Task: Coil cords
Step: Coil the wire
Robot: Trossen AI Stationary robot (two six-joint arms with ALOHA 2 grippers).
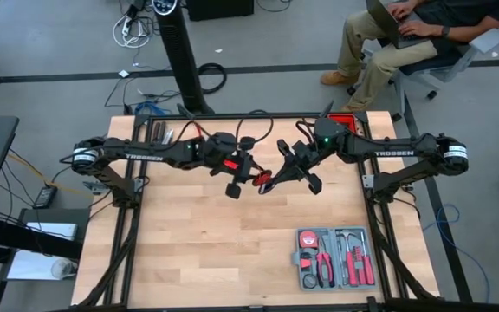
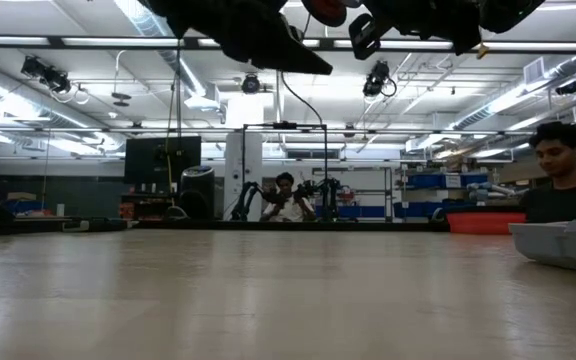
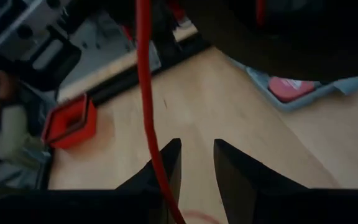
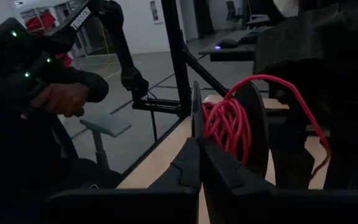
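Note:
The red cord (image 4: pixel 227 127) is wound on a small black spool held high over the table's middle (image 1: pixel 265 182). My right gripper (image 4: pixel 199 146) is shut on that spool. One loose strand (image 4: pixel 303 102) leaves the top of the coil and drops past its side. My left gripper (image 3: pixel 196 149) stands open just left of the spool (image 1: pixel 248 178). A red strand (image 3: pixel 145 74) runs down past one of its fingers, outside the gap. Both grippers show only at the low view's top edge, near the red bundle (image 2: pixel 326 10). My right gripper pinches the rim of the spool's thin black disc (image 4: pixel 196 124) between its two shut fingers, which reach about level from the table's right. The spool stands on edge, clear of the table, with the red coil beside the fingers. My left gripper has the red strand lying along one finger (image 3: pixel 165 168); I cannot tell whether they touch.
A grey tool case (image 1: pixel 334 257) with red-handled tools lies near the table's front right. A red box (image 1: pixel 340 120) sits at the far edge, and loose tools (image 1: pixel 158 134) lie at the far left. A person sits beyond the far right corner.

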